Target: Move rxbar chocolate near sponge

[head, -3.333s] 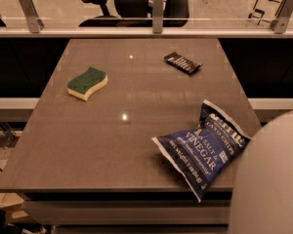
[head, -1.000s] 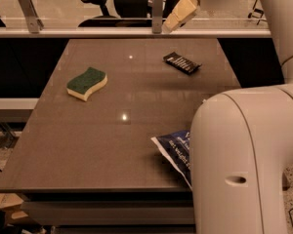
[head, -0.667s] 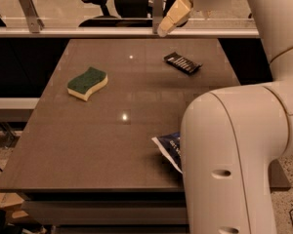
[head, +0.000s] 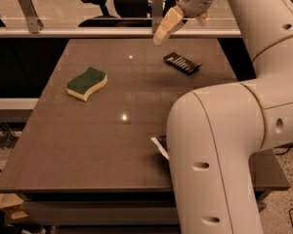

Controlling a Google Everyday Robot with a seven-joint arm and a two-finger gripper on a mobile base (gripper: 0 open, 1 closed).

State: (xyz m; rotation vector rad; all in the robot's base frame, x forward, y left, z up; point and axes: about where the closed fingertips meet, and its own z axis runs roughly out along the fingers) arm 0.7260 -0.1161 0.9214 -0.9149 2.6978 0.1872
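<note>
Camera view looks down across a brown worktop [head: 112, 145], with the robot's big white arm [head: 219, 145] filling the 4 to 5 o'clock part of the scene. The end effector [head: 180, 31] hangs in the air over the far edge, at about 12 o'clock. Its two pale fingers [head: 167, 26] stand apart with nothing between them, so it is open and empty.

The chocolate bar [head: 181, 63] lies flat on the worktop at about 1 o'clock, near the far right corner, with its white lettering facing up. It sits just toward 5 o'clock of the end effector and lower, not touching it. The sponge [head: 87, 83] rests green side up at about 10 o'clock, well apart from the bar, with open surface between them. A small blue corner of a bag [head: 160, 144] shows at the arm's edge near 5 o'clock; the rest is hidden behind the arm.

I judge the step in hand to be the approach: nothing has been picked up and the bar sits where it needs collecting.

The next move calls for bringing the end effector over the middle of the bar, turning the wrist so the fingers cross its short side, and going down to the surface, since the wrapper is thin and flat. Once gripped, the bar should travel toward 9 o'clock and be set down beside the sponge.
</note>
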